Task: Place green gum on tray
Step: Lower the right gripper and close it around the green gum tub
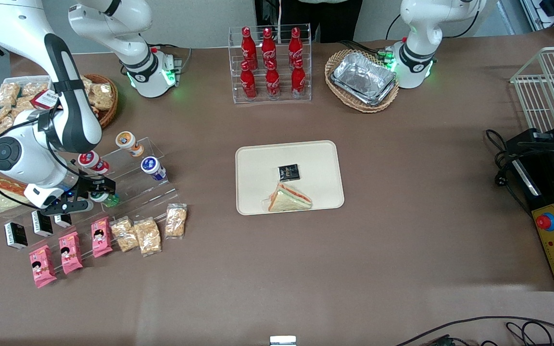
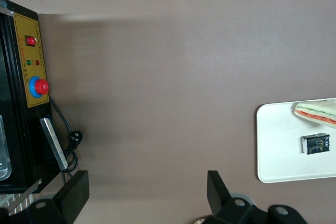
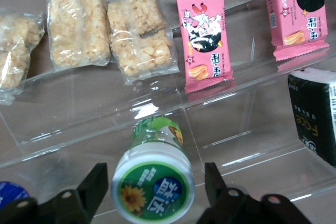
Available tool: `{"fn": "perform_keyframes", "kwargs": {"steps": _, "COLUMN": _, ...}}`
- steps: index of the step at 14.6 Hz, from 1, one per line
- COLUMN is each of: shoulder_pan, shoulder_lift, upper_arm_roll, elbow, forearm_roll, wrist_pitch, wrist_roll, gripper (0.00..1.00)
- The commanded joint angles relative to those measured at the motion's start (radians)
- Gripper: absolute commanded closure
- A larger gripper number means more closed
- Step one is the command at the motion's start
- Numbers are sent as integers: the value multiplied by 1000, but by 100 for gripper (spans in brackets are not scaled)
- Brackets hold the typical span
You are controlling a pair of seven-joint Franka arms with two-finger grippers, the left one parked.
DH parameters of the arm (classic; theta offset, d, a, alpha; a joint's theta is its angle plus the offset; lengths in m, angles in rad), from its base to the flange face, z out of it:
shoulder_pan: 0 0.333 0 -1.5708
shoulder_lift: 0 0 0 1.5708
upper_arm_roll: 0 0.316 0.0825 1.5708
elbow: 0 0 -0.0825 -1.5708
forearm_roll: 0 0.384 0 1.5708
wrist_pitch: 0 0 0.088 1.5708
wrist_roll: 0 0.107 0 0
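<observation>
The front view looks down from high above the counter and takes in its whole width, both arms at the farther edge. The right wrist view sits close over the gripper, facing steeply down onto the green gum. The left wrist view, higher, faces straight down and shares the tray with the front view.

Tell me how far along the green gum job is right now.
Grasping stage. Done: the pincer has reached the clear stepped rack and sits open with one finger on each side of the green gum. In hand: closing on the bottle, which is not gripped yet. Left: lift it and carry it to the tray, which holds only a sandwich and a small dark packet.
</observation>
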Motion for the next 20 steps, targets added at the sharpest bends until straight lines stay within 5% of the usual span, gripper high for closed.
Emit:
{"fn": "perform_keyframes", "kwargs": {"steps": 1, "shoulder_pan": -3, "shoulder_lift": -2, "upper_arm_roll": 3, "elbow": -15, "forearm_roll": 0, "wrist_pitch": 37, "wrist_roll": -5, "gripper": 26}}
{"fn": "perform_keyframes", "kwargs": {"steps": 4, "shoulder_pan": -3, "shoulder_lift": 0, "upper_arm_roll": 3, "elbow": -19, "forearm_roll": 0, "wrist_pitch": 40, "wrist_roll": -5, "gripper": 31}}
{"fn": "perform_keyframes", "kwargs": {"steps": 10, "shoulder_pan": -3, "shoulder_lift": -13, "upper_arm_roll": 3, "elbow": -10, "forearm_roll": 0, "wrist_pitch": 23, "wrist_roll": -11, "gripper": 82}}
{"fn": "perform_keyframes", "kwargs": {"steps": 14, "shoulder_pan": -6, "shoulder_lift": -59, "upper_arm_roll": 2, "elbow": 92, "forearm_roll": 0, "wrist_pitch": -139, "wrist_roll": -71, "gripper": 84}}
{"fn": "perform_keyframes", "kwargs": {"steps": 20, "shoulder_pan": 46, "shoulder_lift": -68, "upper_arm_roll": 20, "elbow": 495, "forearm_roll": -10, "wrist_pitch": -639, "wrist_roll": -56, "gripper": 86}}
